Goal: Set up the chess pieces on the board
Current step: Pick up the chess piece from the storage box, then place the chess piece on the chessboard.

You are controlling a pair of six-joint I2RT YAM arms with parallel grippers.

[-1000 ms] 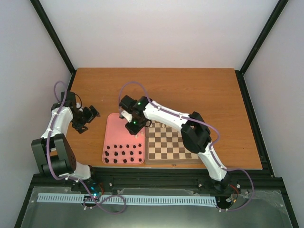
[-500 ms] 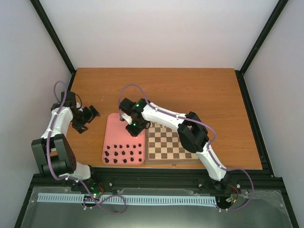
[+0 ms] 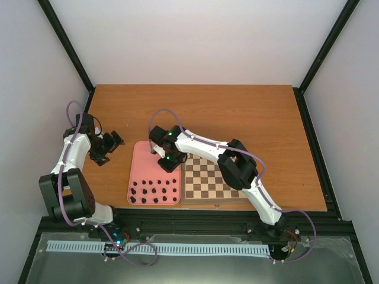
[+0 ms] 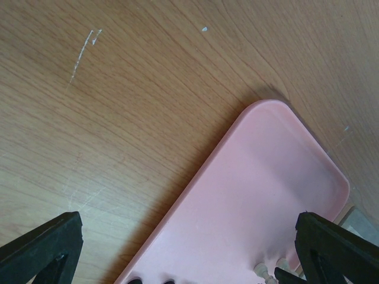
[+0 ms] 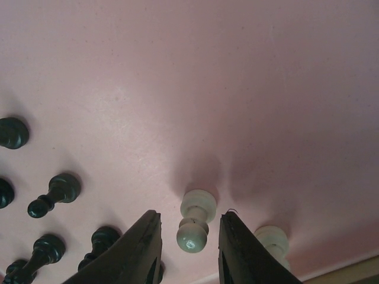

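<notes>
Since a second ago the right tool (image 3: 167, 158) has slid a little further over the pink tray (image 3: 140, 171) and its jaws have drawn in; the left arm has not stirred.

From above, the chessboard (image 3: 207, 177) lies just right of the tray, edge to edge, and a few cream pieces show on its far row, so by my reading the setting-up has begun. Black pieces (image 3: 154, 192) sit in rows at the tray's near end. The left tool (image 3: 111, 144) hangs wide over bare table (image 3: 249, 112), left of the tray. The table is orange-brown wood, shut in by plain white walls (image 3: 195, 41) and a black frame (image 3: 320, 47).

On the left wrist, scratched woodgrain and two rounded tray corners fill the view between widely parted fingers.

On the right wrist, the jaws stand narrow on either side of a cream pawn (image 5: 194, 222) upright on the tray, a slim gap each side, not yet pinching. A second cream piece (image 5: 271, 239) stands just outside the right finger.
</notes>
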